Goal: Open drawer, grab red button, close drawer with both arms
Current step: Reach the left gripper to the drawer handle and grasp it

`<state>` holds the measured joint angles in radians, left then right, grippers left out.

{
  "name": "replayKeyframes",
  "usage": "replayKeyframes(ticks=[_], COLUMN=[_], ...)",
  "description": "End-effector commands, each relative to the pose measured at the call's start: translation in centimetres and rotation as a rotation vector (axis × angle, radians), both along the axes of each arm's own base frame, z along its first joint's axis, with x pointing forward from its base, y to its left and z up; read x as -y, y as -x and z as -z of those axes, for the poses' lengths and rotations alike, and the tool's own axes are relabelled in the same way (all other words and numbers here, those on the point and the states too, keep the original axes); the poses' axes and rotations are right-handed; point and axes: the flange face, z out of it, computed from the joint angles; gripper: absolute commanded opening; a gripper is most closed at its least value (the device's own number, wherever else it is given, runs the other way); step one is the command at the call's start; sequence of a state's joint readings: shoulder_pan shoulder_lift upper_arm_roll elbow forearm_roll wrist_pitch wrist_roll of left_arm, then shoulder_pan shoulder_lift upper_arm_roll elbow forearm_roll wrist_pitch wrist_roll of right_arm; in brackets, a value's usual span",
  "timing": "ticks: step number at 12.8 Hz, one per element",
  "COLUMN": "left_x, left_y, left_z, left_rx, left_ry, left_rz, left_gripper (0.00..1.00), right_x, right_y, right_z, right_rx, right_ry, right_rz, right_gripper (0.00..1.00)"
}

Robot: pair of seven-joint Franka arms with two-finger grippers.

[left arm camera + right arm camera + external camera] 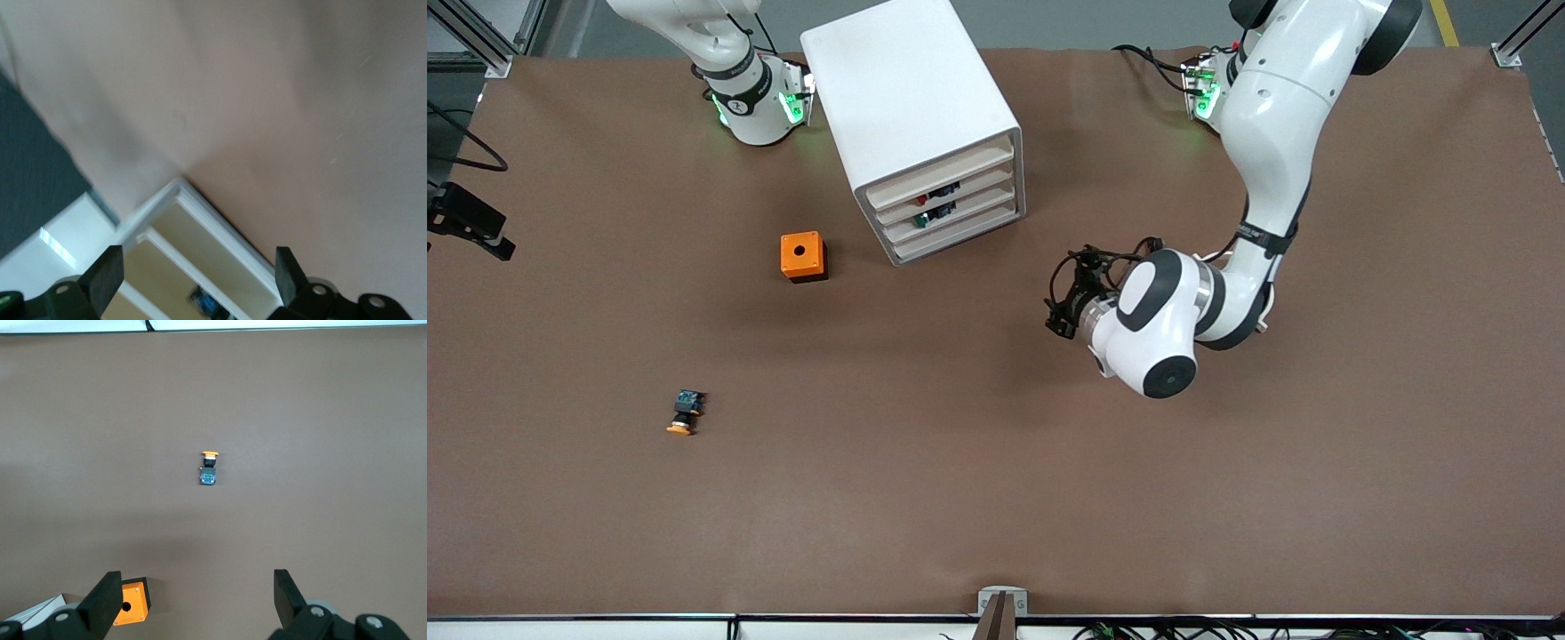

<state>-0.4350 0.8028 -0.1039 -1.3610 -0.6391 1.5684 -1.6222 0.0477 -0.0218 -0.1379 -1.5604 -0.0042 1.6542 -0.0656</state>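
Brown paper covers the whole table (996, 498). At centre right of the front view the left gripper (1060, 307) hangs over the table with its fingers (107, 273) spread apart and nothing between them, pointing at the white cabinet (911, 107) at top centre. All four drawers are shut; the second-highest drawer (947, 191) shows the red-capped button (941, 192) through its front. The right gripper (200, 600) waits up high, fingers (288, 590) apart, at the left edge of the front view. An orange-capped button (685, 414) lies lower left.
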Motion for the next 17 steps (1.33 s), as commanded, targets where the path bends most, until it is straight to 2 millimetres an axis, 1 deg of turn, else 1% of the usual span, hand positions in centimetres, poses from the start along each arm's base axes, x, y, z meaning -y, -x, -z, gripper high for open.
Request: replayKeyframes(ticks=[1, 2, 3, 4, 5, 6, 7, 9, 11, 13, 15, 16, 17], left_x=[1.1, 1.1, 1.9, 3.4, 4.0, 4.1, 4.5, 6.6, 7.9, 8.8, 9.7, 10.0, 10.3], left_y=[0.2, 0.3, 1.0, 2.0, 2.3, 2.5, 3.2, 5.0, 6.6, 8.2, 10.0, 10.5, 11.0], left_z=[0.6, 0.8, 1.6, 2.0, 2.5, 2.5, 2.9, 3.3, 4.2, 4.6, 5.5, 5.7, 5.8], left_rx=[-0.127, -0.178, -0.246, -0.313, -0.376, -0.419, -0.481, -0.606, -0.67, -0.703, -0.745, -0.749, -0.755], left_ry=[-0.06, -0.124, -0.177, -0.211, -0.245, -0.281, -0.298, -0.296, -0.375, -0.411, -0.457, -0.47, -0.476], left_rz=[-0.148, -0.208, -0.266, -0.311, -0.361, -0.388, -0.387, -0.39, -0.393, -0.352, -0.313, -0.302, -0.291], left_gripper=[0.99, 0.99, 0.99, 0.99, 0.99, 0.97, 0.95, 0.88, 0.79, 0.74, 0.73, 0.7, 0.64], right_x=[0.2, 0.2, 0.0, 0.0, 0.0, 0.0, -0.2, -0.8, -2.2, -3.7, -5.6, -6.7, -7.4], right_y=[0.2, 0.2, 0.2, 0.1, 0.2, 0.2, 0.2, 0.1, 0.1, -0.3, -0.6, -0.8, -0.9], right_z=[0.1, 0.1, 0.1, 0.1, 0.1, 0.1, 0.2, 0.5, 0.8, 1.9, 2.6, 3.0, 3.4], right_rx=[-0.011, -0.011, -0.011, -0.009, -0.009, -0.011, -0.012, -0.019, -0.04, -0.075, -0.087, -0.096, -0.113], right_ry=[0.012, 0.012, 0.012, 0.012, 0.014, 0.012, 0.013, 0.004, -0.008, -0.021, -0.028, -0.035, -0.063], right_rz=[0.008, 0.008, 0.007, 0.007, 0.007, 0.007, 0.004, 0.066, 0.133, 0.191, 0.286, 0.306, 0.322], right_gripper=[1.0, 1.0, 1.0, 1.0, 1.0, 1.0, 1.0, 1.0, 1.0, 1.0, 1.0, 1.0, 1.0])
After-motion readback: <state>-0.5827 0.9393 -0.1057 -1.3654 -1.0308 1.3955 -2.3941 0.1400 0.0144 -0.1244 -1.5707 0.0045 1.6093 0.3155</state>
